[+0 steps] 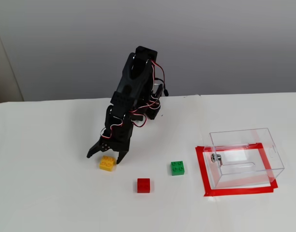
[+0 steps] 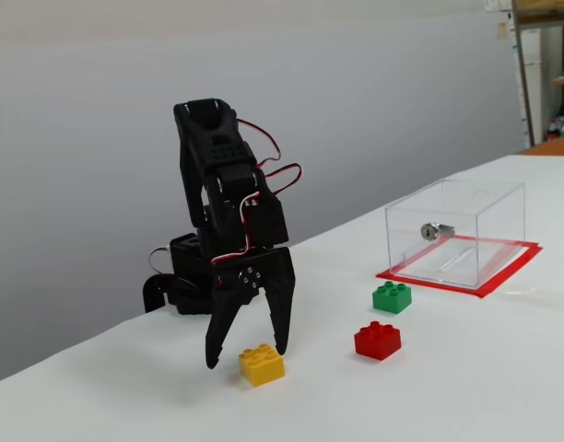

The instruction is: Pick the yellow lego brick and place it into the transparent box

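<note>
The yellow lego brick (image 1: 108,163) (image 2: 262,364) lies on the white table, left of the red and green bricks. My black gripper (image 1: 107,156) (image 2: 245,357) hangs open just above and behind it, one fingertip to each side, with nothing held. The transparent box (image 1: 244,157) (image 2: 457,232) stands empty on a red tape frame at the right, a small metal knob on its side wall.
A red brick (image 1: 143,185) (image 2: 377,340) and a green brick (image 1: 177,167) (image 2: 392,296) lie between the yellow brick and the box. The arm's base (image 2: 185,281) sits at the back of the table by the grey wall.
</note>
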